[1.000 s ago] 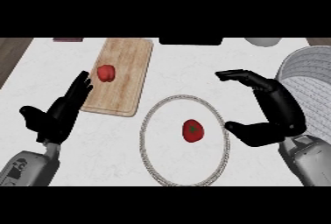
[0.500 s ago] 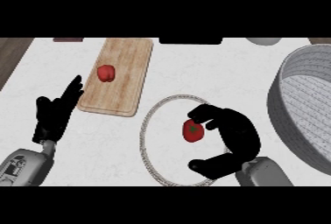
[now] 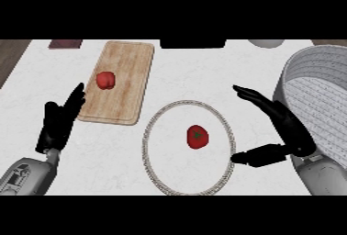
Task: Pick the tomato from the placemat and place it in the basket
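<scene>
Plainly, the right hand, fingers spread and holding nothing at three o'clock of the small red tomato on the round grey-rimmed placemat, could nudge it away when closing.

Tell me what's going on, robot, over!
Right hand open beside tomato, not touching. Left hand open, resting at left. Tomato on placemat; basket at right. Path looks clear.
</scene>
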Tool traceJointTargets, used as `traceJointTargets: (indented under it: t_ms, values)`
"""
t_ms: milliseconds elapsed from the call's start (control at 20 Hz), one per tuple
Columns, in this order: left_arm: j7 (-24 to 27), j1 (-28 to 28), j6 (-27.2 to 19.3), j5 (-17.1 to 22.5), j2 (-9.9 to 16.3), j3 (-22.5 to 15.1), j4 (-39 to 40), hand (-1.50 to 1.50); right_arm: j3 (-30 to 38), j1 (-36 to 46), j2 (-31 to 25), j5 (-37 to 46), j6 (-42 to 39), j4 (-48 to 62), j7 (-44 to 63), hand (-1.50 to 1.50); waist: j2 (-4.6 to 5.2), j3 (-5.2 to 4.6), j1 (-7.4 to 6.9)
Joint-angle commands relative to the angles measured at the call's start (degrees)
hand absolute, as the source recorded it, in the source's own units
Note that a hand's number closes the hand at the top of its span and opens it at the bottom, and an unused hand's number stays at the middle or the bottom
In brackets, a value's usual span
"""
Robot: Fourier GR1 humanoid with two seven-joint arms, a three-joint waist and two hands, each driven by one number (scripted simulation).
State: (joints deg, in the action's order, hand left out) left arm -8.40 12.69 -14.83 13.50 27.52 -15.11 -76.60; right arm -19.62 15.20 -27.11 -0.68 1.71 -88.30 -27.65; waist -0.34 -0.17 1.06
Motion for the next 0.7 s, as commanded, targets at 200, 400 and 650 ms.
traceJointTargets:
  t_ms: [200, 400, 650]
  values:
    - [-2.7, 1.9, 0.2, -0.4, 1.1, 1.1, -1.1, 0.00, -2.3, 3.0, -20.4, 2.8, -19.7, -6.5, 10.8, -1.50, -0.10, 0.05, -0.54]
    - [-2.3, 2.5, -0.7, -2.5, -2.6, 0.1, 0.6, 0.00, 1.5, 3.4, -23.1, -2.4, -27.9, -9.1, 12.3, -1.50, 0.26, 0.14, -0.56]
    - [-1.2, 4.0, 3.5, -4.2, -3.6, 3.5, 3.9, 0.00, 3.9, 2.1, -17.2, 0.4, -30.8, -10.3, 17.1, -1.50, 0.33, 0.16, -0.89]
